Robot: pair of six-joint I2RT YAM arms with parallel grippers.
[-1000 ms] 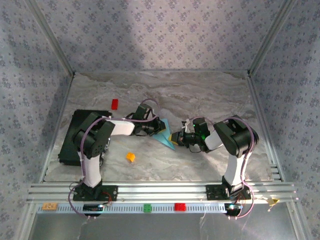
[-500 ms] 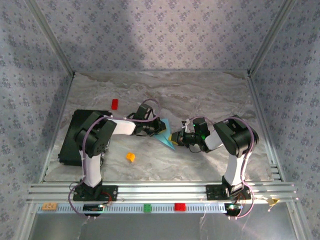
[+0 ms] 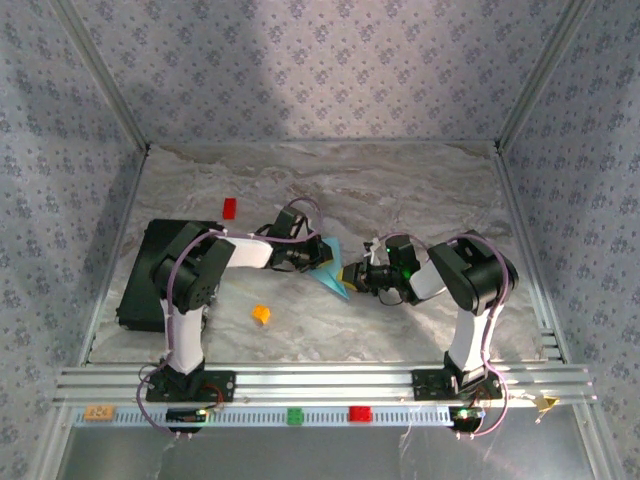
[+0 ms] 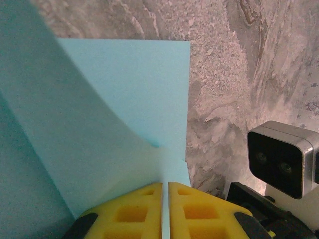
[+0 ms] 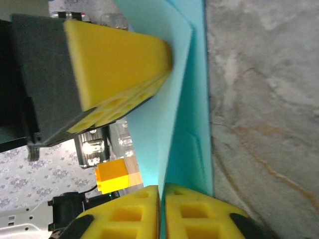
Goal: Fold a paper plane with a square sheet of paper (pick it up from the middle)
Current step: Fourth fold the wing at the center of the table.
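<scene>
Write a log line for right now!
left pincer: shut on blue paper | right pincer: shut on blue paper | blue paper: folded

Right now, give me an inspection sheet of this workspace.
Surface: marbled table, no spills seen.
Job's things: light-blue sheet of paper, folded, between the arms.
Clutter: black slab, red block, orange block on table; green block, second red block on front rail.
Grippers: left gripper shut on the sheet; right gripper shut on it too.
Cables: purple cables looping over both arms.
Surroundings: patterned walls, metal frame.
</scene>
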